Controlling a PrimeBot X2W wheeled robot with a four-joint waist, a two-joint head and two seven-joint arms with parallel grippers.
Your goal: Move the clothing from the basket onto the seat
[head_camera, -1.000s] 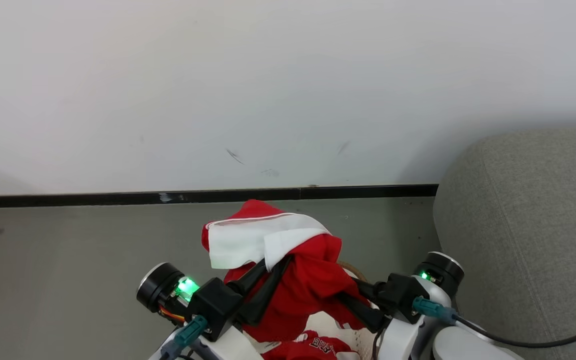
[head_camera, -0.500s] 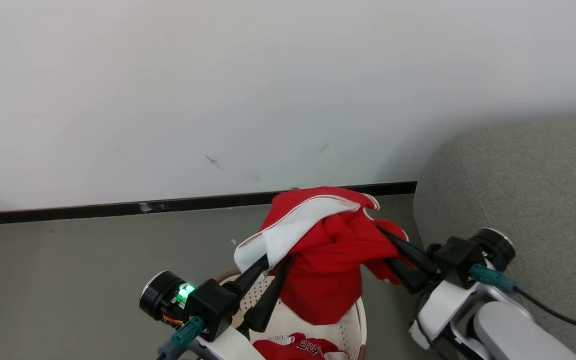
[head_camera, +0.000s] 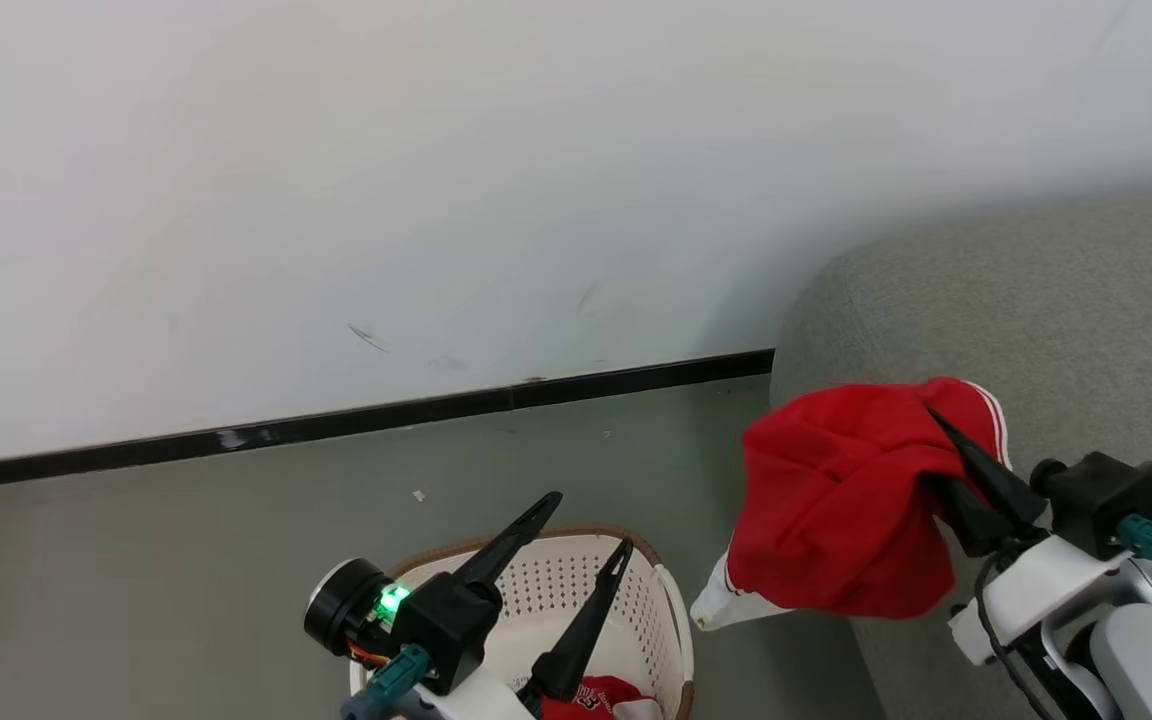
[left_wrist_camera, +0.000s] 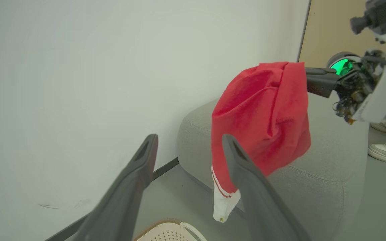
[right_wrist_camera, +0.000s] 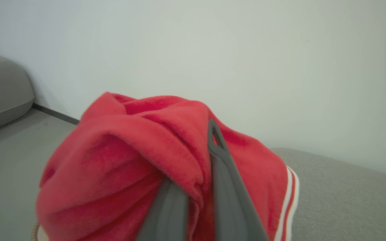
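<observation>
Grey floor (head_camera: 186, 560) lies open left of the cream-white perforated plastic basket (head_camera: 556, 590), up to the black skirting (head_camera: 336, 425) beyond it. Right of the basket we meet the rounded edge of the large grey fabric sofa (head_camera: 1036, 300). Our left gripper (head_camera: 588, 520) hangs over the basket, jaws wide apart, empty. Our right gripper (head_camera: 939, 450), right of the basket, is clamped on a bright red garment with white trim (head_camera: 836, 510), clear of its rim. Another red garment (head_camera: 601, 695) lies inside the basket.
</observation>
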